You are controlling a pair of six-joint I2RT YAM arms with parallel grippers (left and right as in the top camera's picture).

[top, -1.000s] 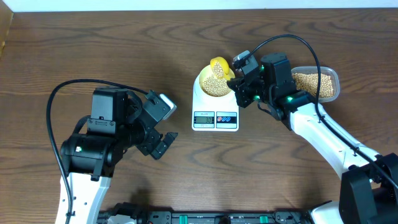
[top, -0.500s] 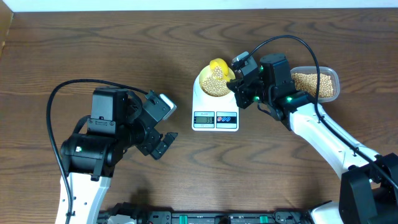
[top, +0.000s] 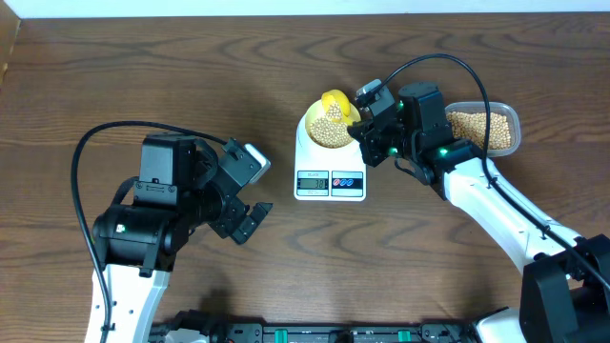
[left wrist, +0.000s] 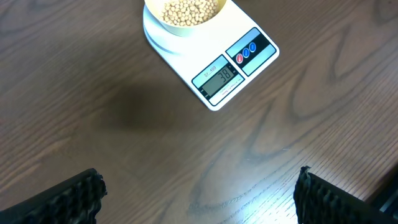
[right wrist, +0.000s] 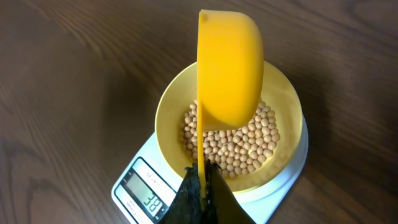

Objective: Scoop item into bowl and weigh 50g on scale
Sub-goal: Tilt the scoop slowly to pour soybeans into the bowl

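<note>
My dark wooden table [top: 143, 76] holds a white scale [top: 330, 181] near its middle and, toward my right, a clear tub [top: 511, 120].

One white digital scale [top: 329, 171] is standing on the one wooden table [top: 191, 76], and one pale yellow bowl [right wrist: 171, 102] is sitting on it. Soybean-like beans [right wrist: 242, 143] are lying in the bowl by the dozens, too many for counting, and a second batch is filling one clear plastic tub [top: 510, 119]. One yellow measuring spoon [right wrist: 230, 68] is showing. Two grippers are appearing, the left gripper [left wrist: 199, 199] and the right gripper [right wrist: 202, 186], along with two black cables [top: 86, 152]. The scale is showing one LCD [left wrist: 217, 78]; its buttons are three, one red and two blue.
</note>
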